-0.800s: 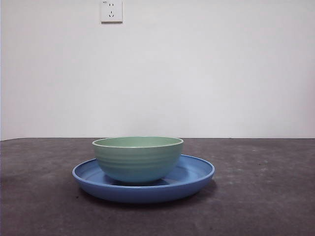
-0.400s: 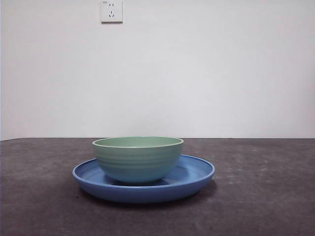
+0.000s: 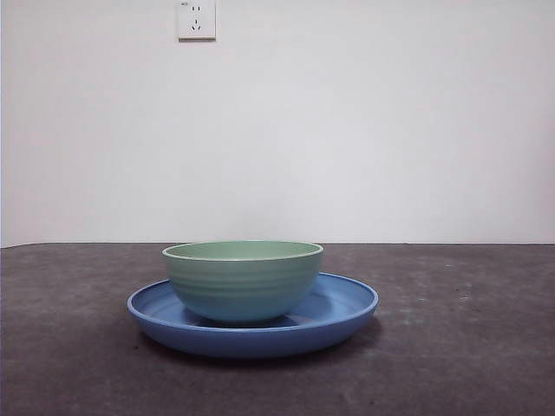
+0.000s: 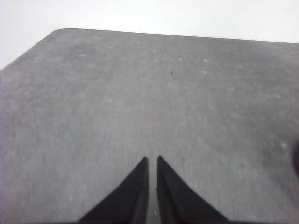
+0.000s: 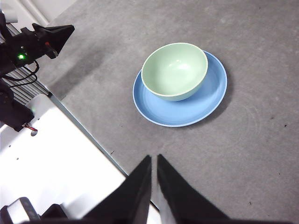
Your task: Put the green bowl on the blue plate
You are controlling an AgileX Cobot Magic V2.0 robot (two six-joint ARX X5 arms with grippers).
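Grey table (image 3: 468,347), green bowl (image 3: 243,282) on blue plate (image 3: 342,308), hiding its centre, left gripper (image 4: 152,159) and right gripper (image 5: 154,157) closed, empty.

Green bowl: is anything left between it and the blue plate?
Nothing visible. The green bowl already sits on the blue plate, off-centre. Both grippers are withdrawn, fingers shut and empty.
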